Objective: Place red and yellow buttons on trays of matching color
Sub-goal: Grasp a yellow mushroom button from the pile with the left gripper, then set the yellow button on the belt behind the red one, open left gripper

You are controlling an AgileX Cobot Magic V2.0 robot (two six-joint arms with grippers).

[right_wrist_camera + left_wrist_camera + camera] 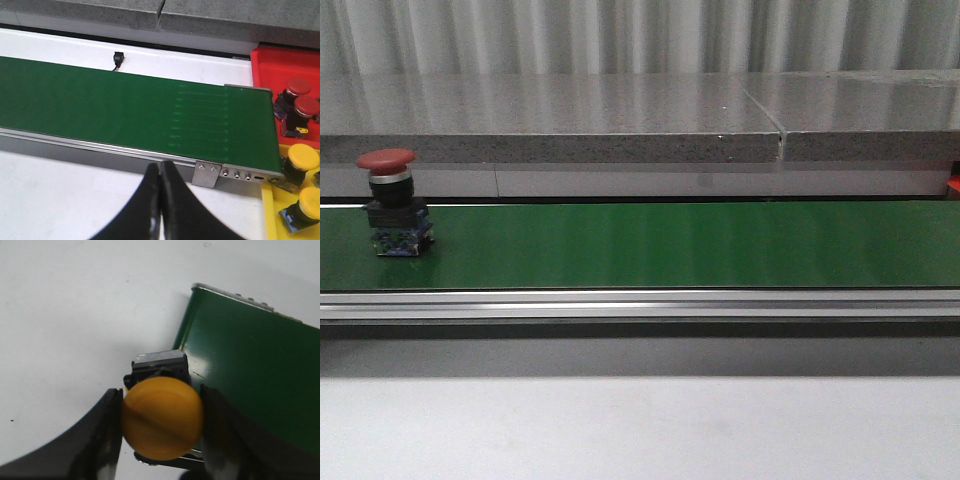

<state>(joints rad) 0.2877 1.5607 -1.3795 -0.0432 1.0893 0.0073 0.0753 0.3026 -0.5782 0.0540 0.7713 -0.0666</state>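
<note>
My left gripper (161, 420) is shut on a yellow button (162, 417), its black fingers (102, 440) pressed on both sides of the round cap, held over the white table beside the end of the green belt (250, 370). A red button (392, 200) on a black and blue base stands upright on the green belt (670, 245) at the far left of the front view. My right gripper (160, 175) is shut and empty over the white table in front of the belt (125, 105). The red tray (280, 62) holds two red buttons (300, 97); the yellow tray (268, 210) holds two yellow buttons (302, 160).
A grey stone ledge (620, 130) runs behind the belt. The belt's metal rail (640, 303) lies along its front edge, with a bracket (206, 174) at its end. A small black sensor (118, 59) sits on the white strip behind the belt.
</note>
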